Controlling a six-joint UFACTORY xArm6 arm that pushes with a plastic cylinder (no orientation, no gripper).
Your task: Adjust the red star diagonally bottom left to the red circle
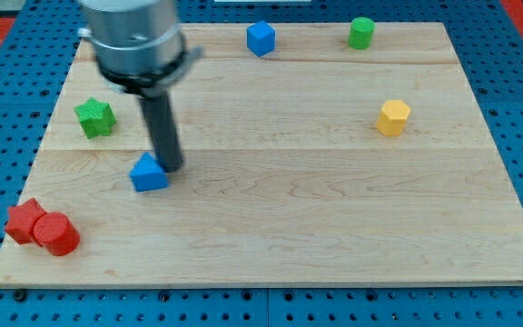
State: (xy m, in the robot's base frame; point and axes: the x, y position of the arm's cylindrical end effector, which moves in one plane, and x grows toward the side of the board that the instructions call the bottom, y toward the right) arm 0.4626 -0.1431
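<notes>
Dark rod stands upright, my tip [172,167] touching the blue triangular block [149,173] on its right side; no jaws fitted. Red star [25,221] touches the red circle [57,234] near the board's [316,209] bottom-left corner, well apart from the tip

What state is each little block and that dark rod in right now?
red star: flat, touching the red circle's left side
red circle: flat, near the board's bottom-left corner
blue triangle: flat, against my tip
my tip: down beside the blue triangle
green star: flat, alone
blue cube: flat, alone
green cylinder: upright
yellow hexagon: flat, alone
</notes>
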